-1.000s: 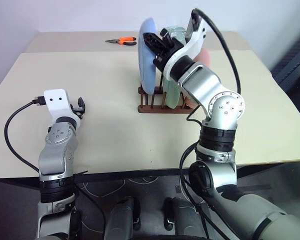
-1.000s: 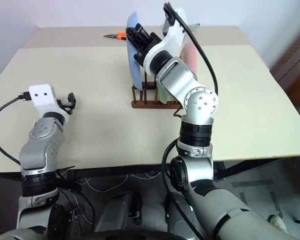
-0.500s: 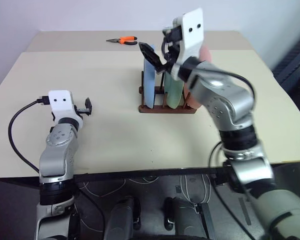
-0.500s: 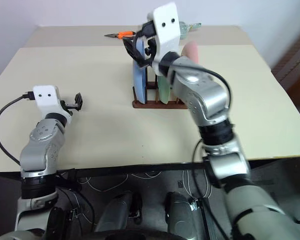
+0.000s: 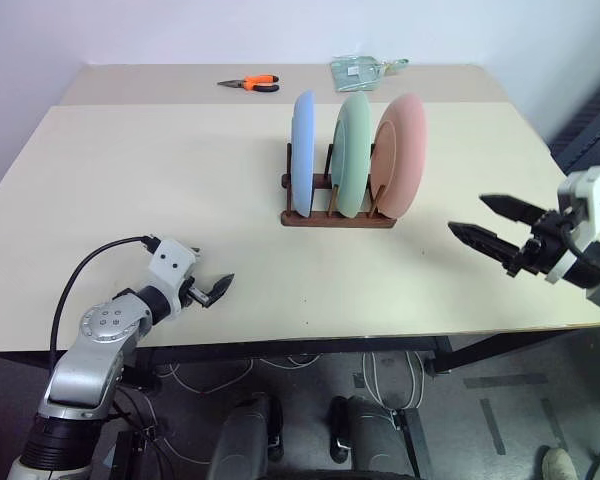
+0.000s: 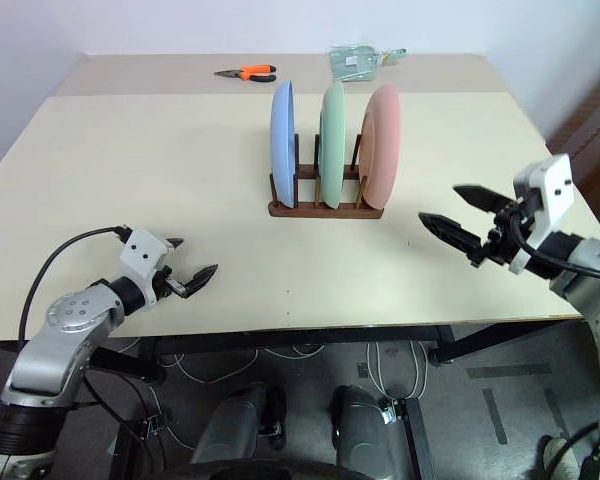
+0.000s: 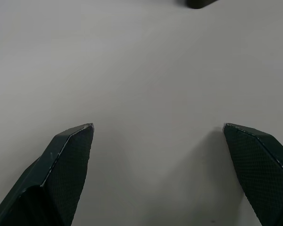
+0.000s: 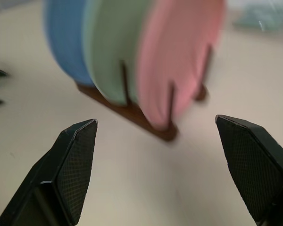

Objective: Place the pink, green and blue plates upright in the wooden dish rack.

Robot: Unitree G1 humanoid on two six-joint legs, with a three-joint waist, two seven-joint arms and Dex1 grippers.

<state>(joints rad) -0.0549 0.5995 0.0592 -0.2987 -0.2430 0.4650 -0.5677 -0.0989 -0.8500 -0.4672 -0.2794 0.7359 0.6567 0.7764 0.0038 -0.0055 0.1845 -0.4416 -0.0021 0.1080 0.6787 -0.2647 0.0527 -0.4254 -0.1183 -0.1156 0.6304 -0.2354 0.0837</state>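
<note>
Three plates (image 5: 350, 150) stand upright in one rack (image 5: 336, 216).

Head stereo pair looked forward and down over the table (image 5: 180, 190), both eyes sharing the dish rack (image 5: 338, 215), left wrist camera hung close above bare tabletop, right wrist camera faced the rack from nearby.
</note>
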